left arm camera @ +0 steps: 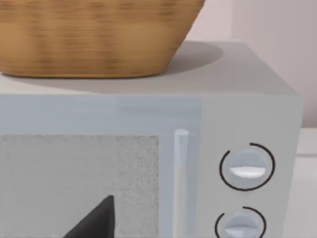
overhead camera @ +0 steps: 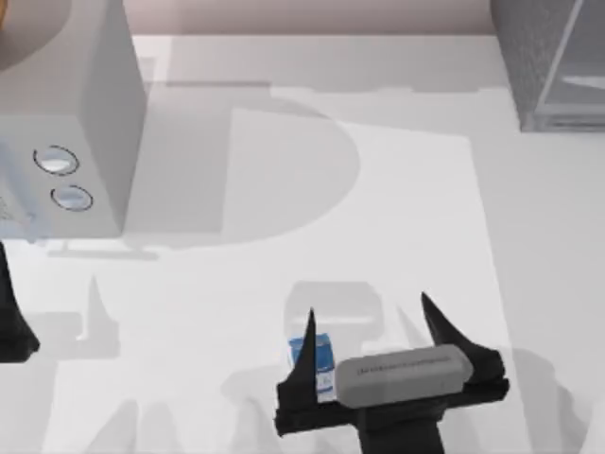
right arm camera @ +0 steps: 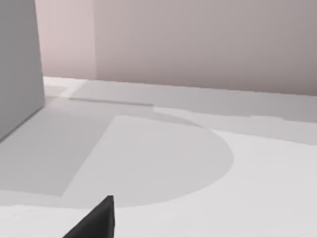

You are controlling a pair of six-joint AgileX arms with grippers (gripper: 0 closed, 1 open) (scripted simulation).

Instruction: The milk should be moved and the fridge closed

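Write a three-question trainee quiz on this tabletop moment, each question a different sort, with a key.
1. True or false: the milk stands inside the fridge.
2. Which gripper is at the milk? A) left gripper B) right gripper
3. Fill in: the basket rests on top of the pale box with two round ____.

Key: 1 false, it is on the table; 2 B, its fingers spread, one beside the carton; 3 dials.

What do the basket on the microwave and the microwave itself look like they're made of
The basket looks like woven wicker or bamboo, matte tan, judging by its fine ribbed banding. The microwave looks like smooth painted metal or plastic, pale grey and matte, with two glossier round dials and a speckled door window; the render leaves the exact material open.
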